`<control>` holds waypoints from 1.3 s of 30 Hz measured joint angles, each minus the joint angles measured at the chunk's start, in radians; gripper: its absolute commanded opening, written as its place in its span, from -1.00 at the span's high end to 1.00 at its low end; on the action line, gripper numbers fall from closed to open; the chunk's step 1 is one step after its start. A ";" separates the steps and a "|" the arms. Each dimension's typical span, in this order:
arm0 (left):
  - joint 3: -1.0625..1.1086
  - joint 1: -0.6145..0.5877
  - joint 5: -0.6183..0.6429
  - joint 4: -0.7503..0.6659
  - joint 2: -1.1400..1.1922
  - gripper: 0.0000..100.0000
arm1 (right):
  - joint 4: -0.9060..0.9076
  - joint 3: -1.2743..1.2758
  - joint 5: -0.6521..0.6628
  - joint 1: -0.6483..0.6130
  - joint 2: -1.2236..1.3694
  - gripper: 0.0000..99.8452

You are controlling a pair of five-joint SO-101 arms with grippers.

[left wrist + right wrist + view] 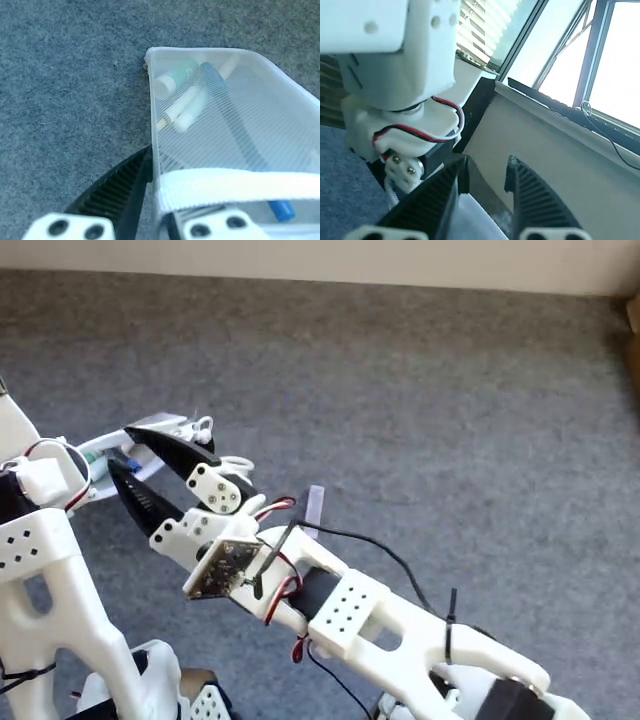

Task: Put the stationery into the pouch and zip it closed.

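The translucent pouch (235, 120) is lifted off the grey carpet, with a white strap (235, 185) across it. Inside lie a green-capped pen (172, 80), white markers (185, 107) and a blue pen (280, 210). My left gripper (152, 162) is shut on the pouch's edge. In the high view the pouch (105, 455) sits at the far left by the left arm (45, 500). My right gripper (121, 449) stands open with its black fingers on either side of the pouch's end. A white corner of the pouch (470, 220) shows between the fingers of the right gripper (487, 165).
Grey carpet (430, 390) covers the whole surface, with free room at the back and right. A small pale lilac strip (314, 508) shows beside the right arm's wrist. A pale wall edge (400, 260) runs along the back.
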 measured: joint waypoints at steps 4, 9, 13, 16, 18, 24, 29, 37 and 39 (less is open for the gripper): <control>0.000 0.000 0.000 0.000 0.000 0.98 | 0.138 0.000 0.000 0.000 -0.091 0.76; 0.000 0.000 0.000 0.000 0.000 0.98 | 0.282 0.000 -0.049 0.072 -0.180 0.76; 0.011 0.000 0.000 -0.005 0.000 0.98 | 0.305 -0.029 -0.138 0.157 -0.203 0.76; 0.011 0.000 0.000 -0.006 0.000 0.98 | 0.388 -0.095 -0.187 0.210 -0.210 0.76; 0.011 0.000 0.000 -0.006 0.000 0.98 | 0.474 -0.144 -0.230 0.239 -0.218 0.76; 0.011 0.000 0.000 -0.006 0.000 0.98 | 0.753 -0.285 -0.321 0.261 -0.224 0.76; 0.011 0.000 0.000 -0.008 0.000 0.98 | 0.936 -0.313 -0.321 0.259 -0.230 0.76; 0.012 0.000 0.000 -0.025 0.000 0.98 | 1.122 -0.244 -0.321 0.261 -0.233 0.76; 0.012 0.000 0.000 -0.025 0.000 0.98 | 1.134 -0.207 -0.321 0.270 -0.233 0.76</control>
